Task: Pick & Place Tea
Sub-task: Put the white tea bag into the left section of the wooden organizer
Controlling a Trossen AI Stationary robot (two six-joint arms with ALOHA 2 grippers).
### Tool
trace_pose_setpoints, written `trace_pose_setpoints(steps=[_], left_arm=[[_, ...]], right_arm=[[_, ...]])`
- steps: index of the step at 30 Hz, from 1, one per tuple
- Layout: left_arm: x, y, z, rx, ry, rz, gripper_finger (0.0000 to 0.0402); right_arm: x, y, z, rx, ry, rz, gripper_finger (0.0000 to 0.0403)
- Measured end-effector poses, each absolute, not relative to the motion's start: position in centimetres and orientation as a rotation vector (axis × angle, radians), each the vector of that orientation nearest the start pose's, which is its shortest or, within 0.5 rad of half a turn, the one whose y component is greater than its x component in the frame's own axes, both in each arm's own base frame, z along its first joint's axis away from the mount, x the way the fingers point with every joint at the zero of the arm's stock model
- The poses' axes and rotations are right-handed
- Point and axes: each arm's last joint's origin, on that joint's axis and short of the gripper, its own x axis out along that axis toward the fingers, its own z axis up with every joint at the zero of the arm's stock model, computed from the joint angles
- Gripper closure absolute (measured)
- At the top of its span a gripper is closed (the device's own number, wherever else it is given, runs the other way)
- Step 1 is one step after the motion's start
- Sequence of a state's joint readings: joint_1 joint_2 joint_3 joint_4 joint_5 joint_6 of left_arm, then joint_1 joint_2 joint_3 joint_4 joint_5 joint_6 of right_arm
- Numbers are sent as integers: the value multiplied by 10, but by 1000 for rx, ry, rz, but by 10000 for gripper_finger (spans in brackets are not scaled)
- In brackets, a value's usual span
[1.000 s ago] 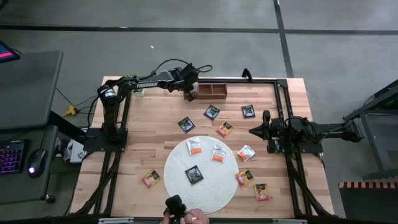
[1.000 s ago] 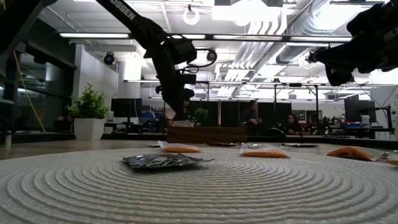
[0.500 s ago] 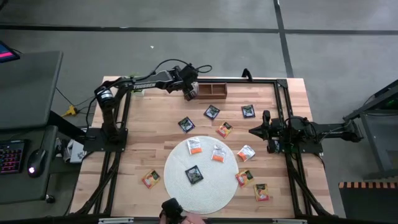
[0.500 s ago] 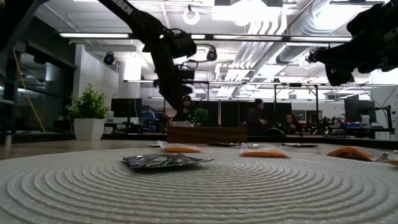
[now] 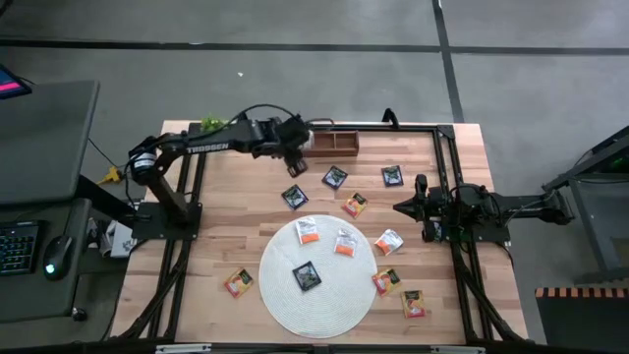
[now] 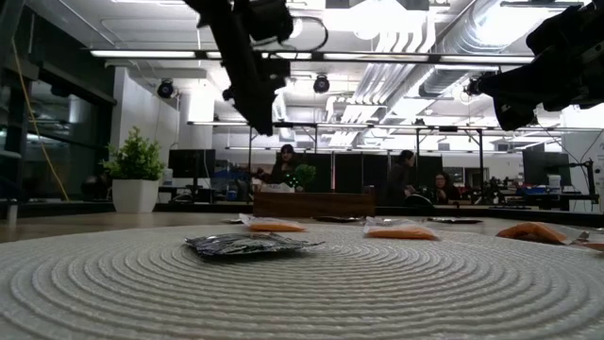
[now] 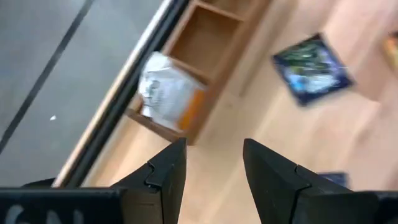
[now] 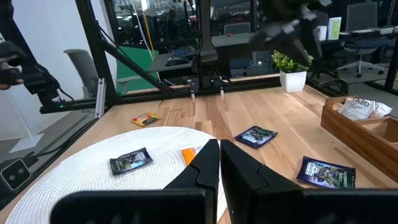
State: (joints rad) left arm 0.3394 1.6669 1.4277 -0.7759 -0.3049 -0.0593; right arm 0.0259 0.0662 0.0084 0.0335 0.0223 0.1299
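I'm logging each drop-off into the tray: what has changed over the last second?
The left gripper has opened and pulled back from the wooden tray, out over the table. A white-and-orange sachet lies in the tray's end compartment, and nothing is between the left fingers. The right gripper stayed shut and parked at the table's right side. The sachets on the round mat and table did not move.

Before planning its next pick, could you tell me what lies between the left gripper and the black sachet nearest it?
Only bare wooden table: the high view shows nothing between the left gripper and that black sachet.
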Motion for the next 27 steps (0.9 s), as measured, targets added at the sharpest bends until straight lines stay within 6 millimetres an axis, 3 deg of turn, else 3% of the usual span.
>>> trace_pose_setpoints(steps=[6,17,22,27], left_arm=[[312,94,303,-125,1020,536,247],[272,34,364,-165,789,473,247],[252,11,376,-115,759,495,247],[251,-5,376,-71,762,465,247]], right_arm=[[101,2,164,129,25,2,391],[101,2,164,129,24,2,391],[101,2,164,129,24,2,391],[101,2,164,129,23,2,391]])
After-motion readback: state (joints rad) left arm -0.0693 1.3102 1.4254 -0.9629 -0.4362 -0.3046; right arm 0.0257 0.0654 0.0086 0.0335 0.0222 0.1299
